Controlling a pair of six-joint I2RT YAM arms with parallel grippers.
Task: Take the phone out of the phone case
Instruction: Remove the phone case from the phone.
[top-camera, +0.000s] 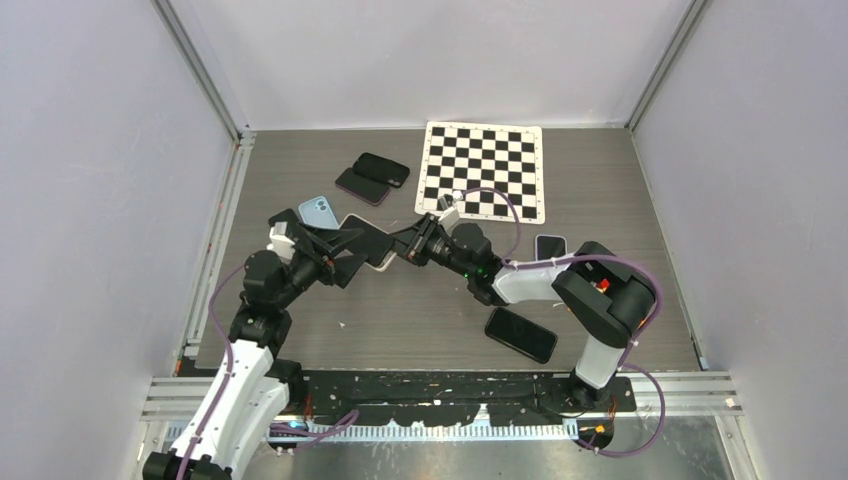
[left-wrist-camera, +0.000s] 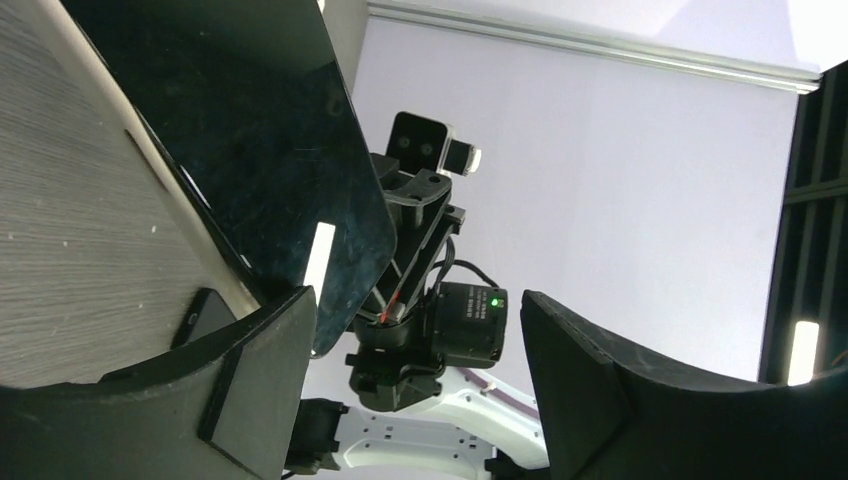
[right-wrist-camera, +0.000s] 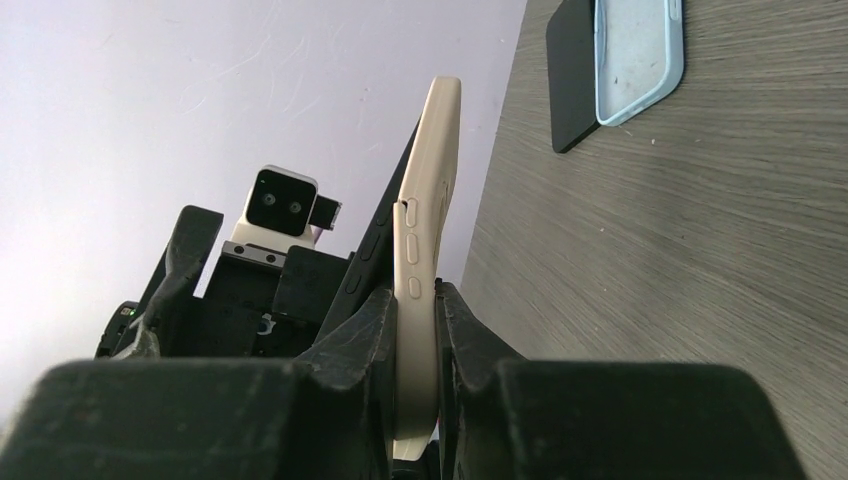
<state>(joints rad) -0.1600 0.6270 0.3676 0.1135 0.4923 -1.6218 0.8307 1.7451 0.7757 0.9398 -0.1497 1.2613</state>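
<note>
R arm: elbow bent, forearm reaching toward 9 o'clock; my right pincer (right-wrist-camera: 415, 310) pinches the cream rubbery phone case (right-wrist-camera: 428, 200), held roughly flat | L arm: stretched toward 2 o'clock; my left pincer (left-wrist-camera: 415, 300) spread wide at the 9 o'clock end of the black glass-fronted phone (left-wrist-camera: 270, 150), which lies against that case

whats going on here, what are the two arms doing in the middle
The right arm has its jaws shut on the edge of a cream case, holding it up between the two arms. The left arm has its jaws open at the black phone, which looks partly levered out of the case but not free yet.
</note>
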